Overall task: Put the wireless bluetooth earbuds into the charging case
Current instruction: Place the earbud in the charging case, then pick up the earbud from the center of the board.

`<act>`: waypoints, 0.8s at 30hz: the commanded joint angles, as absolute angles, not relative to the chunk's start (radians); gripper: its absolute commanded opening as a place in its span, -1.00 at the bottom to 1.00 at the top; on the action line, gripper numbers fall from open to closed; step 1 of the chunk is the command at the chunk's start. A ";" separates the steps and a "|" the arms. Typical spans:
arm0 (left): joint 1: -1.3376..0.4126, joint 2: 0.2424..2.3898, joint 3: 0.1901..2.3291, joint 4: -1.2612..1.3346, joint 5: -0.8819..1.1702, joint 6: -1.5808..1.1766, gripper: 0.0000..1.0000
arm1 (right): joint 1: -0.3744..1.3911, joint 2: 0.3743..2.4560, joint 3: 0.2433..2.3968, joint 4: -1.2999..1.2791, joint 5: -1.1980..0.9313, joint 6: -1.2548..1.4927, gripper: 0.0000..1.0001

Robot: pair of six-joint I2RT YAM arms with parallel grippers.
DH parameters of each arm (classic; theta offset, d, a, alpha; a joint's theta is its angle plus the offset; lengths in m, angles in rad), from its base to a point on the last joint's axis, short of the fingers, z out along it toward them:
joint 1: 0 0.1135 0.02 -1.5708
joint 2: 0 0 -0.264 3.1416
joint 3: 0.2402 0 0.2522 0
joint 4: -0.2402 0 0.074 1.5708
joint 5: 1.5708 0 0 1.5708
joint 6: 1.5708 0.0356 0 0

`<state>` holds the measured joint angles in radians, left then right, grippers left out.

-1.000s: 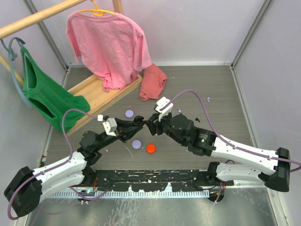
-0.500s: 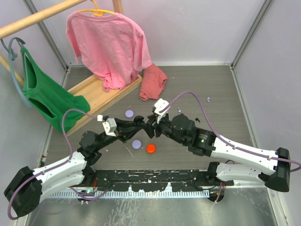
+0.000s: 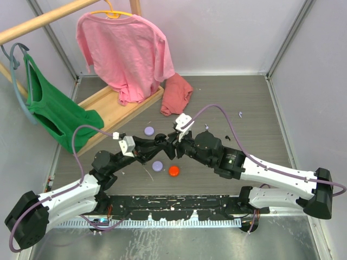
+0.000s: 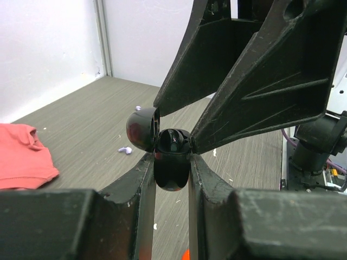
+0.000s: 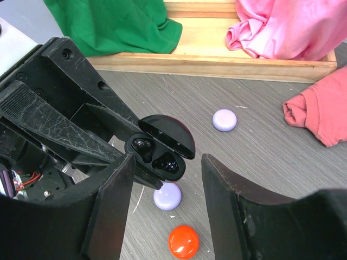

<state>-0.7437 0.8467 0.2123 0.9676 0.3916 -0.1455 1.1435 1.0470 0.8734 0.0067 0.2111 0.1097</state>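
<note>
Black charging case (image 5: 160, 147), lid (image 5: 169, 133) open, is sitting clamped in the left jaws; right jaws are hovering apart, empty; earbuds (image 5: 165, 161) seem seated, so gently closing the lid is probably coming next.

Between left fingers (image 4: 135, 206), charging case (image 4: 172, 162) — pucks (image 5: 167, 196) beneath

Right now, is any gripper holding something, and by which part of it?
The left gripper holds the open black charging case by its lower body, pinched between both fingers. The right gripper stands open by the case and grips nothing.
</note>
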 commanded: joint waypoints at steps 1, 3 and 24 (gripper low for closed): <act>-0.744 0.831 0.229 0.998 0.345 -0.139 -0.98 | 1.146 1.014 0.924 0.018 0.276 0.123 0.17; -0.744 0.834 0.223 0.979 0.319 -0.137 -0.98 | 1.146 1.007 0.935 -0.014 0.308 0.124 0.20; -0.743 0.807 0.136 0.934 0.207 -0.034 -0.95 | 0.720 1.111 0.958 -0.478 0.297 0.324 0.21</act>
<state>-0.7441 0.8276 0.1478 0.8997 0.2382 -0.0864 0.8009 1.1004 0.9661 -0.4324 0.3408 0.2760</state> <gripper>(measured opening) 0.242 0.610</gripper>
